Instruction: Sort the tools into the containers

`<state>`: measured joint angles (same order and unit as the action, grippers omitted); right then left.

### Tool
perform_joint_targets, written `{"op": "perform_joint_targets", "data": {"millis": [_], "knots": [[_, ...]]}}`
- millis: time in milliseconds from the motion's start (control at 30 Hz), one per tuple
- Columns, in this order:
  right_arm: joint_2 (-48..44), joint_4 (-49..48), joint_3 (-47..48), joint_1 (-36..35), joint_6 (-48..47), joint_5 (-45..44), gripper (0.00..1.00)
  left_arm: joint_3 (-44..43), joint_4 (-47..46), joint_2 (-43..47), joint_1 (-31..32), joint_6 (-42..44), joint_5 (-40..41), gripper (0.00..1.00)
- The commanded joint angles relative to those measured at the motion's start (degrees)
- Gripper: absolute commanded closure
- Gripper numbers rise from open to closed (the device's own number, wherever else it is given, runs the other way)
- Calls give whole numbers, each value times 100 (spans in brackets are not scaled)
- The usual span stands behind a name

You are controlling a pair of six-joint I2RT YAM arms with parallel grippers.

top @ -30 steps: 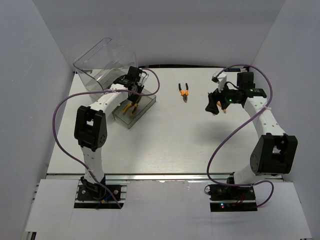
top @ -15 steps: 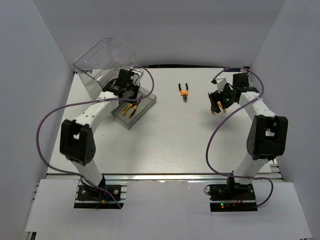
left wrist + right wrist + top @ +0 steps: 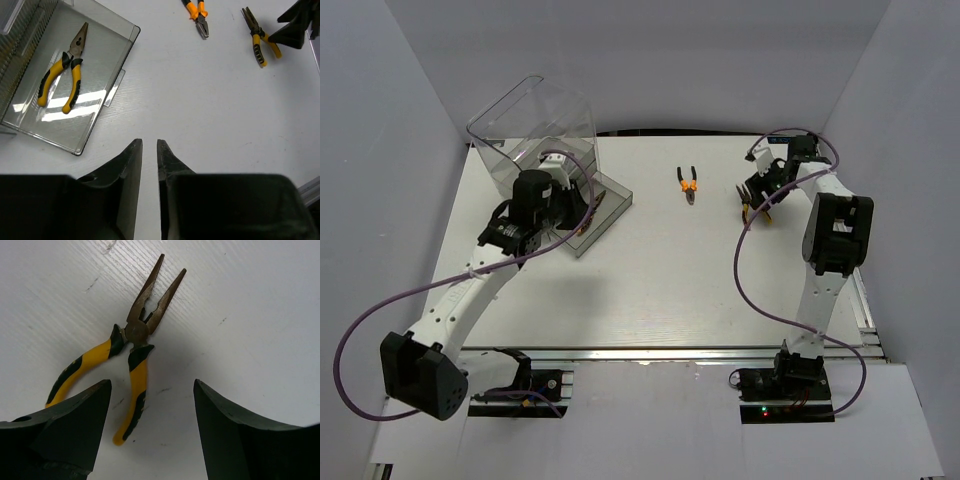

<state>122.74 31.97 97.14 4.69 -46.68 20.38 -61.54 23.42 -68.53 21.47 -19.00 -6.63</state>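
Right end effector (image 3: 151, 390) of mine spread wide, empty, poised over long-nose pliers (image 3: 136, 335) lying on the desk (image 3: 250, 315). Left end effector (image 3: 149, 146) nearly closed, holding nothing. 1 yellow-handled pair (image 3: 62, 75) lies in the pulled-out drawer (image 3: 105, 55); orange pliers (image 3: 198, 15) on bare desk.

2 arms, both reaching to the far side of the table.
The left arm (image 3: 470, 290) is raised high over the table, the left gripper (image 3: 149, 142) all but closed, a thin slit between its fingers. The right arm (image 3: 830, 240) stretches forward, low over the table, the right gripper (image 3: 151, 385) pointing down, spread wide.
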Motion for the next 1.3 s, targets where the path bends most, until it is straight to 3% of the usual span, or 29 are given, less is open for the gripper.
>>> {"op": "perform_joint_targets", "data": {"millis": [0, 233, 333, 367, 433, 533, 667, 900, 1033, 1167, 1267], "knots": [[338, 240, 349, -12, -149, 45, 27, 72, -101, 279, -47, -323, 65, 70], [576, 354, 411, -3, 62, 195, 37, 177, 31, 472, -56, -516, 198, 67], [637, 345, 367, -3, 62, 159, 49, 204, 31, 481, -56, -569, 154, 67], [629, 354, 323, -3, 62, 150, 59, 212, 22, 490, -56, -587, 145, 67], [602, 354, 253, -3, 53, 80, 67, 230, 14, 481, -64, -631, 145, 67], [541, 354, 95, -3, -8, 1, 88, 300, -100, 499, -64, -745, 75, 67], [278, 468, 41, -3, -8, 255, 100, 388, -215, 612, -64, -798, 66, 67], [-697, 715, -151, -310, 535, 1870, 100, 546, -347, 1183, -64, -885, 381, 63], [-1260, 242, -563, -1081, 1378, 2417, 100, 678, -470, 1614, -73, -1017, 584, 55], [-1481, -758, -793, -1926, 2871, 2418, 100, 731, -452, 1975, -73, -1105, 865, 49], [-1254, -1331, -488, -2673, 4435, 1612, 100, 740, -356, 2212, -73, -1167, 944, 44]]}}
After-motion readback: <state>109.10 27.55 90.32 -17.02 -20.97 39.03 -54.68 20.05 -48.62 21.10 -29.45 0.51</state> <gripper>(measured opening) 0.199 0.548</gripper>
